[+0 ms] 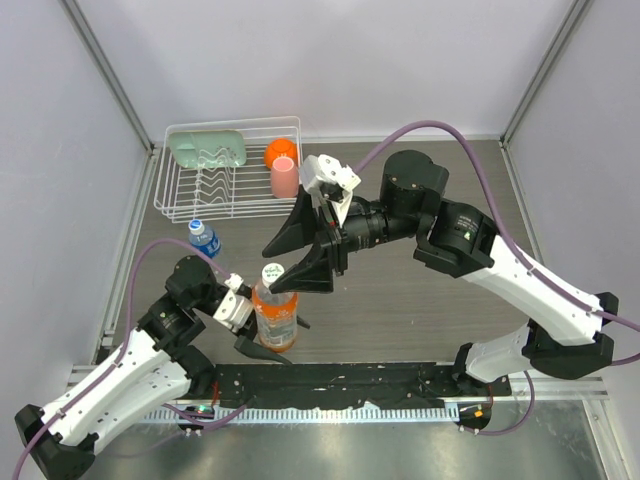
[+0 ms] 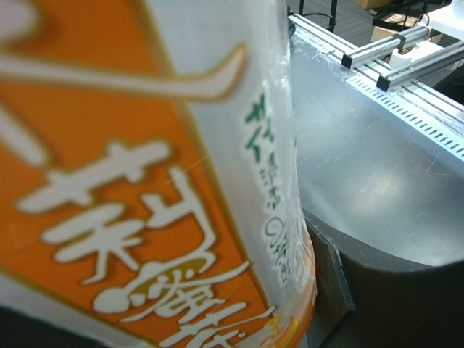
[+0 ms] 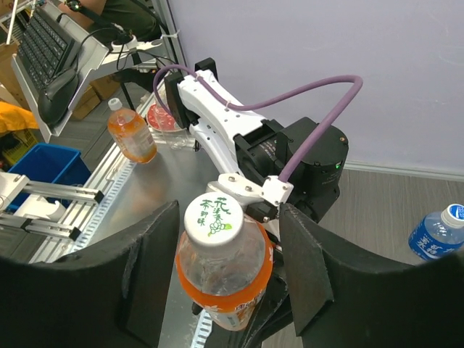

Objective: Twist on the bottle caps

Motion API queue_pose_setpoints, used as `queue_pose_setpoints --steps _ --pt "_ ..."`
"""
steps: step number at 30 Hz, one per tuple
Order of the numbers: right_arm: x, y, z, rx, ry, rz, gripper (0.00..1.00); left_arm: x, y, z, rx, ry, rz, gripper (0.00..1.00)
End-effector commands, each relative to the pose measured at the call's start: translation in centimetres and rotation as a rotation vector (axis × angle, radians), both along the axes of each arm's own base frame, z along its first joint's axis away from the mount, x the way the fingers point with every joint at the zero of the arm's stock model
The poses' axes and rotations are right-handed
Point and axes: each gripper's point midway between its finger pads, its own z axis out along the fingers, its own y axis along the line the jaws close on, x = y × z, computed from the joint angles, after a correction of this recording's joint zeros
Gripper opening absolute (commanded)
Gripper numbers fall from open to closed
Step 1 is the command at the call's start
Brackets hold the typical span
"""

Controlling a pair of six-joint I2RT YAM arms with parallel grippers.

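An orange-drink bottle (image 1: 276, 318) is held upright in the air near the table's front, with my left gripper (image 1: 258, 328) shut round its labelled body (image 2: 145, 181). One left finger (image 2: 330, 283) presses against its lower side. A white cap (image 3: 219, 217) with green print sits on this bottle's neck. My right gripper (image 3: 228, 217) straddles that cap from the right, a black finger (image 3: 148, 268) on either side with a narrow gap to each. It is open. The blue-label bottle (image 1: 205, 240) stands alone at the left with its bluish cap (image 1: 197, 226) on top, and also shows as the blue-label bottle (image 3: 437, 233).
A white wire dish rack (image 1: 165, 190) stands at the back left. It holds a green tray (image 1: 207, 148), an orange cup (image 1: 280, 152) and a pink cup (image 1: 284, 178). An aluminium rail (image 1: 330, 410) runs along the near edge between the arm bases.
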Motion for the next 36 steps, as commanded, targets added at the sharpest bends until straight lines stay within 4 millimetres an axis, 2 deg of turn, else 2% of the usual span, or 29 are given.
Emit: queue_pose_setpoints --steps 1,3,4,16,20,21,24,26,28,29,31,33,35,36 --pt "-0.1 -0.6 1.4 0.047 -0.014 -0.006 0.62 0.2 0.0 1.1 -0.031 -0.042 0.013 0.00" --pt "-0.3 -0.5 1.5 0.047 -0.012 0.008 0.58 0.3 -0.1 1.1 -0.032 -0.042 0.018 0.00" --pt "-0.3 -0.5 1.4 0.045 -0.010 0.007 0.53 0.3 -0.1 1.1 -0.032 -0.043 0.021 0.00" --pt "-0.6 -0.6 0.8 0.042 -0.004 0.027 0.17 1.0 -0.3 0.6 -0.026 -0.036 0.067 0.00" --pt "0.2 -0.4 0.2 0.029 0.008 -0.023 0.08 1.9 -0.6 0.4 -0.027 -0.041 0.116 0.00" --pt "0.5 -0.4 0.0 0.021 0.021 -0.043 0.07 2.8 -0.9 0.4 -0.026 -0.041 0.169 0.00" --pt "2.9 0.2 -1.1 -0.030 0.060 -0.181 0.01 4.7 -1.4 0.3 -0.027 -0.045 0.268 0.00" --pt "4.8 0.7 -2.2 -0.070 0.086 -0.285 0.01 6.1 -1.7 0.3 -0.031 -0.056 0.337 0.00" --pt "5.8 1.2 -3.3 -0.100 0.111 -0.343 0.01 7.3 -1.9 0.3 -0.034 -0.069 0.396 0.00" --pt "6.9 1.5 -4.2 -0.125 0.116 -0.413 0.01 7.6 -1.9 0.4 -0.042 -0.078 0.414 0.00" --pt "7.3 1.9 -5.3 -0.151 0.114 -0.468 0.01 8.3 -2.0 0.2 -0.043 -0.088 0.443 0.00" --pt "9.0 2.1 -6.8 -0.196 0.110 -0.590 0.01 9.1 -1.9 0.2 -0.045 -0.101 0.487 0.00" --pt "9.2 2.4 -7.9 -0.236 0.099 -0.670 0.01 10.0 -1.8 -0.2 -0.035 -0.107 0.536 0.00" --pt "10.8 2.3 -8.9 -0.266 0.075 -0.796 0.01 10.3 -1.8 -0.3 -0.033 -0.112 0.554 0.00"
